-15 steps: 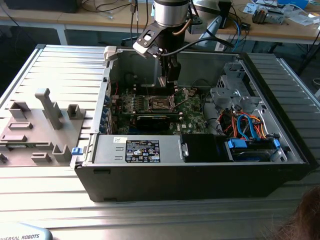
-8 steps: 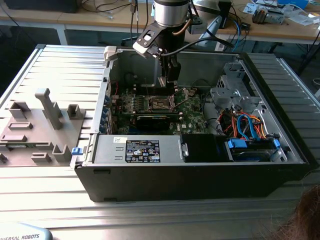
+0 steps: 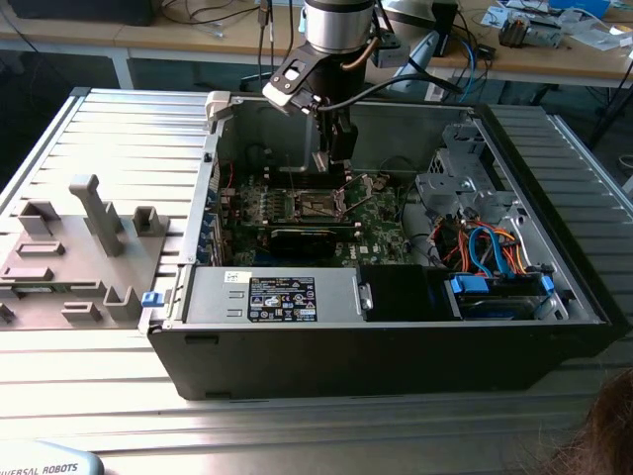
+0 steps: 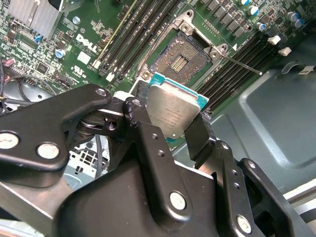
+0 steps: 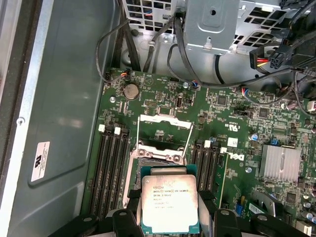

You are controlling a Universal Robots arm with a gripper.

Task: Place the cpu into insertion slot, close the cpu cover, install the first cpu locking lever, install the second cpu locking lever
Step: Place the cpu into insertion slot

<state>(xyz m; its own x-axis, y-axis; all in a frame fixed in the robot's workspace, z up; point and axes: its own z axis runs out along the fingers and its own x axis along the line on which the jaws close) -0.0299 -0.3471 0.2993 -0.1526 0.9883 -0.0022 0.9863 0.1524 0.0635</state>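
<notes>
The case (image 3: 396,336) lies open on a slatted metal table (image 3: 99,129). A grey fixture tray (image 3: 69,257) sits at the exterior view's left, and cluttered benches (image 3: 554,54) stand far behind. Inside, the gripper (image 3: 340,170) has its fingers closed on two edges of the cpu (image 5: 169,202), held above the motherboard (image 5: 237,128) close to the bare slot (image 4: 180,61). The cover (image 5: 163,117) is flipped open.

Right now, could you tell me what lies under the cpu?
The cpu, held in the gripper, hangs over the motherboard by the open insertion slot, whose dark centre shows bare. The patch of board right under the cpu is covered by it.
</notes>
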